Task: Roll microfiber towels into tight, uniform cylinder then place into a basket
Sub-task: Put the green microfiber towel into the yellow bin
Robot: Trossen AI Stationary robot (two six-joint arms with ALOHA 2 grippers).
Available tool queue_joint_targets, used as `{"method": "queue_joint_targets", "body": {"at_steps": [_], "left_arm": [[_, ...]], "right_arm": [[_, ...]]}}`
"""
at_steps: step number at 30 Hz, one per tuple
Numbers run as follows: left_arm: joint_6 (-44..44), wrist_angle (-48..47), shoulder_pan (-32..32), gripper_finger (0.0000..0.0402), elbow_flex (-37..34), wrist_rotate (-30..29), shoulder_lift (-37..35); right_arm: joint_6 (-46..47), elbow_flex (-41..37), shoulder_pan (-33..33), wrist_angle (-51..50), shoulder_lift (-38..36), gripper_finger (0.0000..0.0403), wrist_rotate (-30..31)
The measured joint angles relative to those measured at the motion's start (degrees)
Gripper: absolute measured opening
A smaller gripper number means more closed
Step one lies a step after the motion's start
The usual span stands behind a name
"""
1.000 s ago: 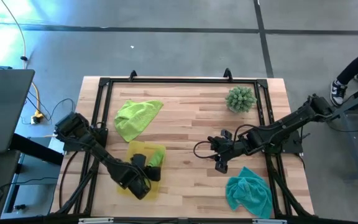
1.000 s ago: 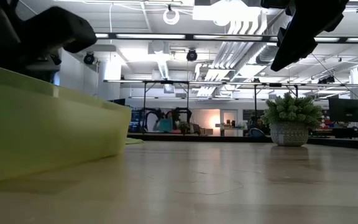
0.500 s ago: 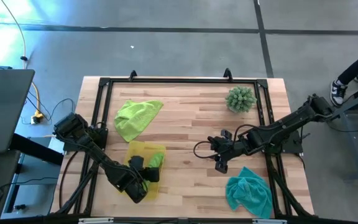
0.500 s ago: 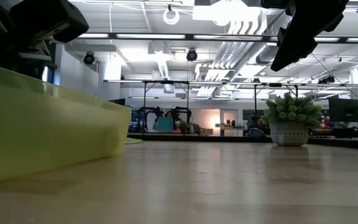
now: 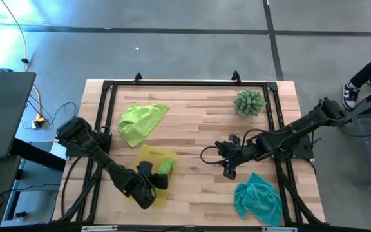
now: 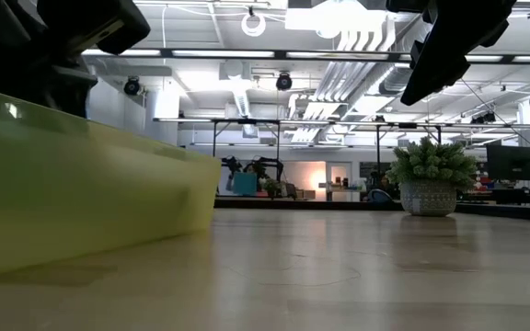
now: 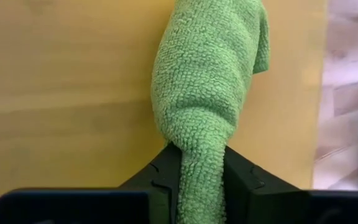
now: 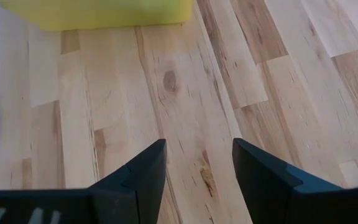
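Right now my left gripper point(image 7: 201, 186) pinches the rolled lime-green microfiber towel point(image 7: 210, 81) inside the shallow translucent yellow plastic basket point(image 5: 148, 154), toward seven o'clock on the wooden table point(image 5: 198, 116). My right gripper point(image 8: 194, 168) hangs open, empty, near centre.

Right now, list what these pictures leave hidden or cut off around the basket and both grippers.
- Rolled green towel: its gripped end runs off the left wrist view's edge between the left gripper fingers.
- Basket: the low view shows only its wall, cut off at the picture's left; its contents are hidden.
- Basket floor: in the high view the left arm covers part of it.
- Right gripper: open over bare wood; the low view crops it.
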Motion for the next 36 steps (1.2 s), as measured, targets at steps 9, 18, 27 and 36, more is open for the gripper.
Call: {"method": "queue_joint_targets", "body": {"at_steps": [9, 18, 27, 36], "left_arm": [[3.15, 0.73, 0.00, 0.0074, 0.00, -0.47, 0.00], [1.38, -0.99, 0.02, 0.0074, 0.00, 1.13, 0.00], [-0.06, -0.33, 0.33, 0.0074, 0.00, -0.55, 0.00], [2.57, -0.15, 0.33, 0.0074, 0.00, -0.59, 0.00]], "right_arm": [[0.00, 0.00, 0.00, 0.00, 0.00, 0.0177, 0.00], [0.00, 0.00, 0.00, 0.00, 0.00, 0.0177, 0.00], [0.00, 0.00, 0.00, 0.00, 0.00, 0.0177, 0.01], [0.00, 0.00, 0.00, 0.00, 0.00, 0.0177, 0.00]]}}
